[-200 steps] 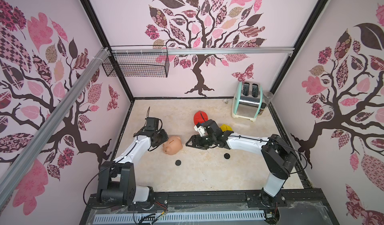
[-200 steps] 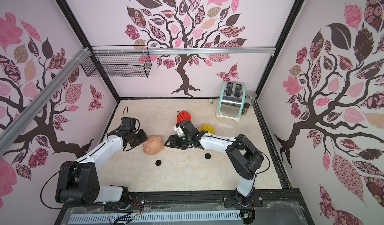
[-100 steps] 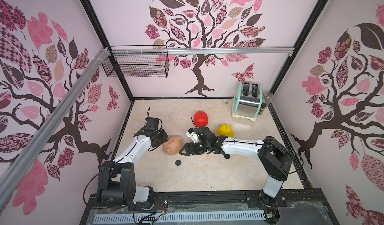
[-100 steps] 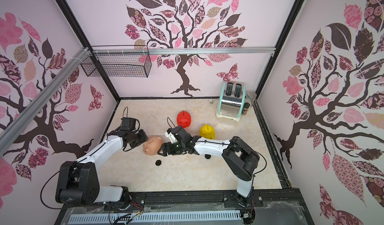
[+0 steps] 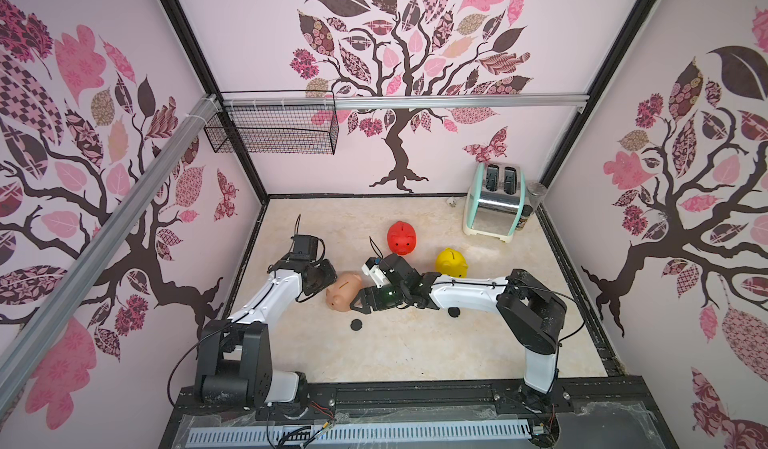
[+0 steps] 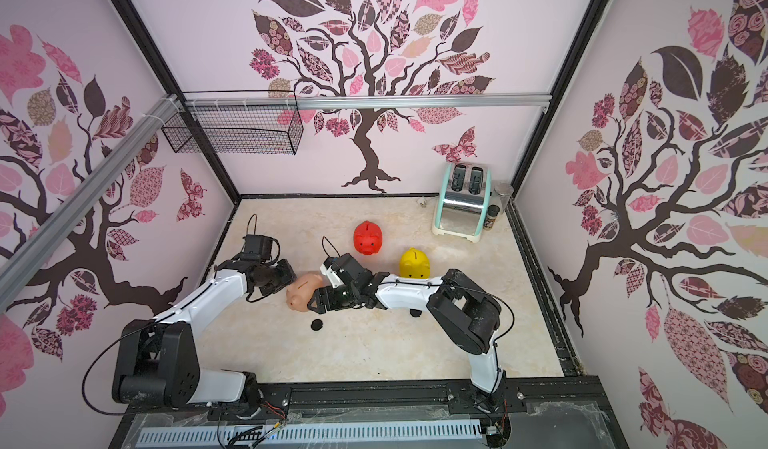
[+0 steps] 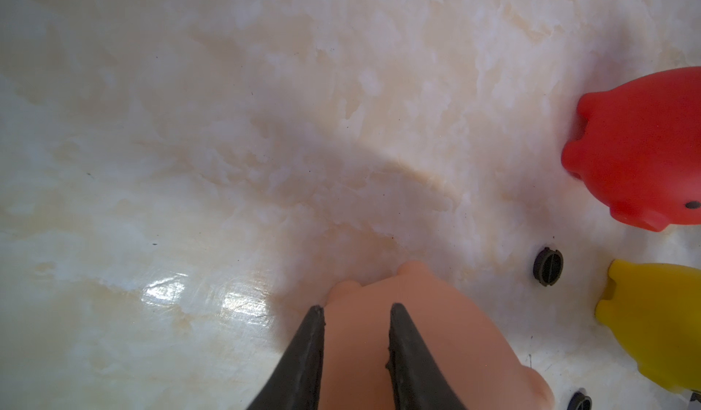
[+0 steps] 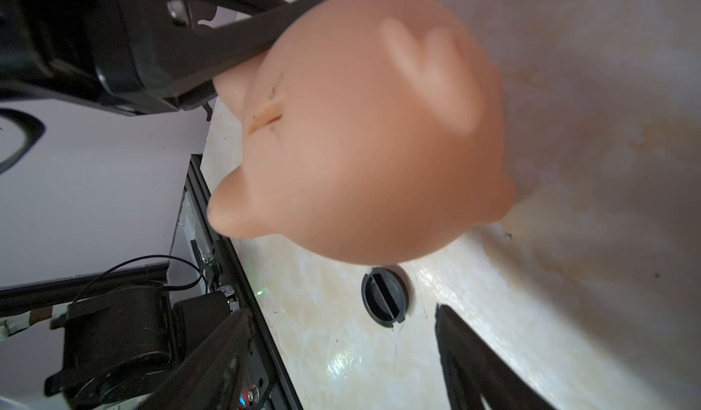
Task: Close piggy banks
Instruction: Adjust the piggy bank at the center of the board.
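Left hand [image 5: 320,274] [image 7: 356,307] is narrow and pinches a small nub at the edge of the peach pig [image 5: 345,291] [image 6: 305,291]. Right wrist view shows its fingers clamped on that nub. Which part of the pig it is, cannot tell.

The peach pig [image 8: 360,123] sits near the middle of the tabletop [image 5: 415,351], between the two hands, tipped so its coin slot faces up and sideways. Cannot tell if it rests on the surface or is lifted.

Right hand [image 5: 361,299] [image 8: 341,313] is spread wide and holds nothing. It is just beside the pig's other side, not touching it in the wrist view.

A black plug disc [image 5: 356,324] [image 8: 385,298] lies flat just in front of the pig. A second plug disc [image 5: 454,312] is partly under the right arm.

The red pig [image 5: 402,238] [image 7: 645,146] stands upright further back. The yellow pig [image 5: 451,262] [image 7: 656,324] stands upright to its right. The two pigs are apart from each other. A toaster [image 5: 494,202] is in the back right corner.
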Available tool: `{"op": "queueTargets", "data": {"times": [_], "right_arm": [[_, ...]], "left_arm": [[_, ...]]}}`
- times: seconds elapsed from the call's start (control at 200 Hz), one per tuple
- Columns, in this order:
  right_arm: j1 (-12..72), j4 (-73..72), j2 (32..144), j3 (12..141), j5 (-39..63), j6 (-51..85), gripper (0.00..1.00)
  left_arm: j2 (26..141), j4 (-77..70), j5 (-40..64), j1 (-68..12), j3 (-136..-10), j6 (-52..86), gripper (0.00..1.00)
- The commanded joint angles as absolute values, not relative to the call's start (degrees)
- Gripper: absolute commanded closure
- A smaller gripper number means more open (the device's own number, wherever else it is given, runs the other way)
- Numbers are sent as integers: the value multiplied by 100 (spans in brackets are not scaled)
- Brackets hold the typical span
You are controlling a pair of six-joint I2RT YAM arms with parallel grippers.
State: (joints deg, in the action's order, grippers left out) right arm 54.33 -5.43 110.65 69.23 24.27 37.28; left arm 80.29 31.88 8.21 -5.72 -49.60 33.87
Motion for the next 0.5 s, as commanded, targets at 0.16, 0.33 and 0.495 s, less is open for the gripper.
{"op": "queueTargets", "data": {"times": [0.16,0.33,0.495], "right_arm": [[5450,-391,11550,7558,2075,3660,25],[5239,-152,11730,7826,2012,3676,26],[4941,90,11928,8132,2133,3689,27]], "left_arm": [[7903,3498,837,-562,-5076,3391,66],[7644,3742,691,-554,-5106,3353,62],[7391,3964,745,-545,-5173,3306,58]]}}
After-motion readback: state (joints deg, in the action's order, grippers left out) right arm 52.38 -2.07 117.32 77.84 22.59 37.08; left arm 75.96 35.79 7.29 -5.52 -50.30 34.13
